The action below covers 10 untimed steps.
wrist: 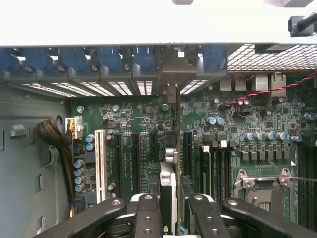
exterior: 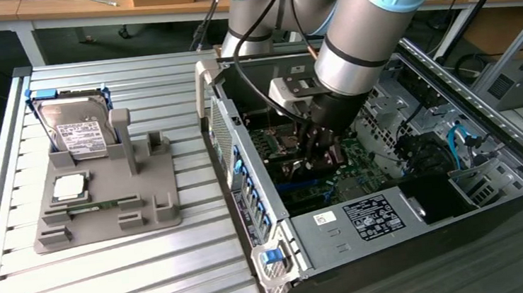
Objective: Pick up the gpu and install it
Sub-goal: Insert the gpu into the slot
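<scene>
Wrist view is showing the pincer (wrist: pixel 173 218) clamping the gpu (wrist: pixel 167 183) edge-on above the motherboard (wrist: pixel 257 119), probably so its connector edge is lining up with a slot.

The open computer case (exterior: pixel 329 248) admits the end effector (wrist: pixel 172 201) and its gpu (wrist: pixel 167 178) between rear wall (exterior: pixel 231 145) and drive cage (exterior: pixel 387 115).
</scene>
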### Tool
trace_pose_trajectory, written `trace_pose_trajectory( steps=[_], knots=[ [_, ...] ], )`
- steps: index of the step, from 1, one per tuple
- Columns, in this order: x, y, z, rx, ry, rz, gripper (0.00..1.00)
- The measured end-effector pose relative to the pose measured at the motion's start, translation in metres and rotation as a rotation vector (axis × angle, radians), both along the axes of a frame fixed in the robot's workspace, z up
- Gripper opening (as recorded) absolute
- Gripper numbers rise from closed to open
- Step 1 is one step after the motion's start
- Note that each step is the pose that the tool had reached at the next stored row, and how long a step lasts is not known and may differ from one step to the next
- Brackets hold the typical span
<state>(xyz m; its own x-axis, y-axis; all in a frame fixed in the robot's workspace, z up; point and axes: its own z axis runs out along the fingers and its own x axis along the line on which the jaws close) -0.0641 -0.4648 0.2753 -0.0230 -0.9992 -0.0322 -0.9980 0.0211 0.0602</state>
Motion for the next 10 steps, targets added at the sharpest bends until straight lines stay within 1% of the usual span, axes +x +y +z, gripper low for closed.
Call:
trace_pose_trajectory(
  steps=[10],
  knots=[
    [0.0,-0.0005,-0.0009,0.0004,-0.0001,0.0,0.27]
  ],
)
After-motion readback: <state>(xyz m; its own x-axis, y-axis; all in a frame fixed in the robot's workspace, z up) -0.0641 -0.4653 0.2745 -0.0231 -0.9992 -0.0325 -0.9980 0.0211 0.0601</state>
